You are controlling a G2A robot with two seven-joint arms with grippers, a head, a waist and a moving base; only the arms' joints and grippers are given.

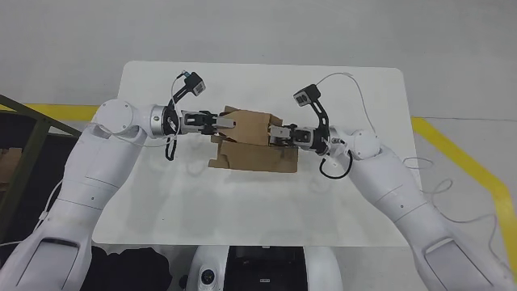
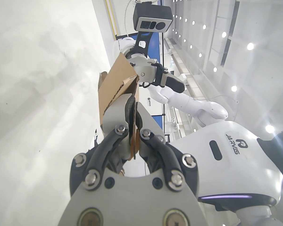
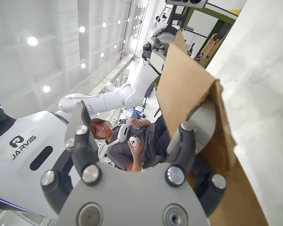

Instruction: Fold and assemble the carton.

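Carton [image 1: 250, 139] of brown corrugated cardboard, only partly folded, is above the middle of the white table [image 1: 347, 202], held between the robot's two arms. Its upper panel is raised, and loose flaps stick out above the tabletop along its near side.

The left gripper [image 1: 216, 121] meets the carton at its left end. In the left wrist view, its fingers [image 2: 113, 116] are clenched on a flap, one pressed to each face of the cardboard, with the flap's raw corrugated edge running up between them.

The right gripper [image 1: 279, 135] is at the carton's right end, across from the left one. In the right wrist view, its jaws are spread wide and grasp nothing. One finger [image 3: 79, 116] stands free in the air, well apart from the cardboard. The other finger [image 3: 202, 121] lies against the carton, its tip partly covered by a bent flap. Whether that finger presses on the panel or merely rests beside it cannot be told.

The carton's far side faces bare tabletop, and both arms reach in from the near corners of the table.
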